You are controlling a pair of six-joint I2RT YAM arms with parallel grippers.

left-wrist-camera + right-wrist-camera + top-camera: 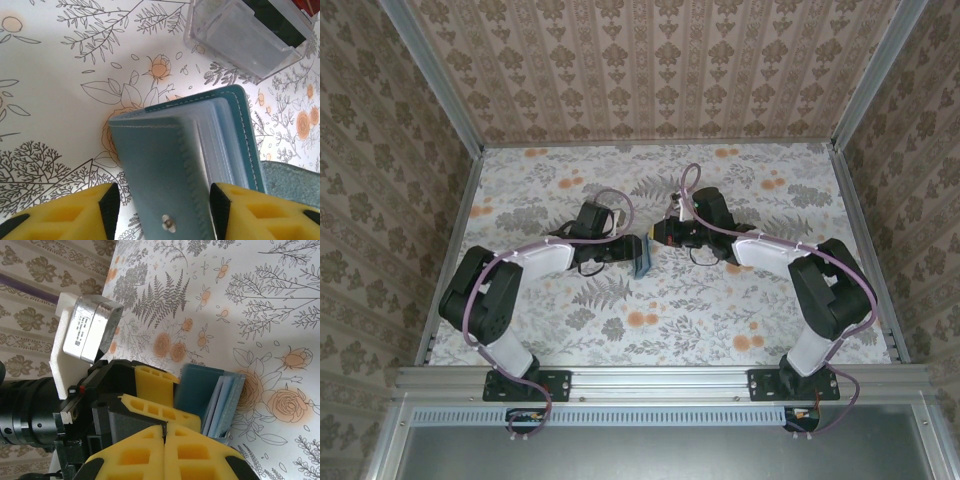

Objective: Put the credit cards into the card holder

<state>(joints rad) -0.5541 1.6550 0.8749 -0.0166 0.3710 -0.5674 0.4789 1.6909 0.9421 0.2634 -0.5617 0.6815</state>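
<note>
1. Left jaws closing around the card holder, not yet clamped, one yellow pad facing each cover near the snap end. Holder standing on edge on the desk, fanned open at its far end, with pale sleeves showing.
2. Right jaws clenched pad to pad, just beside the card holder. No card seen between the pads, though a thin one could hide there; cannot tell.
3. Beyond the card holder and apart from it, a clear plastic box. At the box's far side, a red sliver, possibly credit cards but too cropped to say.
4. Step in hand, as a judgement: taking hold of the card holder to steady it upright and open for loading. No card made out in the sleeves, so probably early in the task.
5. Next move likely calls for taking one card in the right jaws, lining its thin edge up with a sleeve mouth and sliding it in along the sleeve, with a firm left grip throughout. Possible trouble: sleeves flopping shut, or the card holder tipping under the push.
</note>
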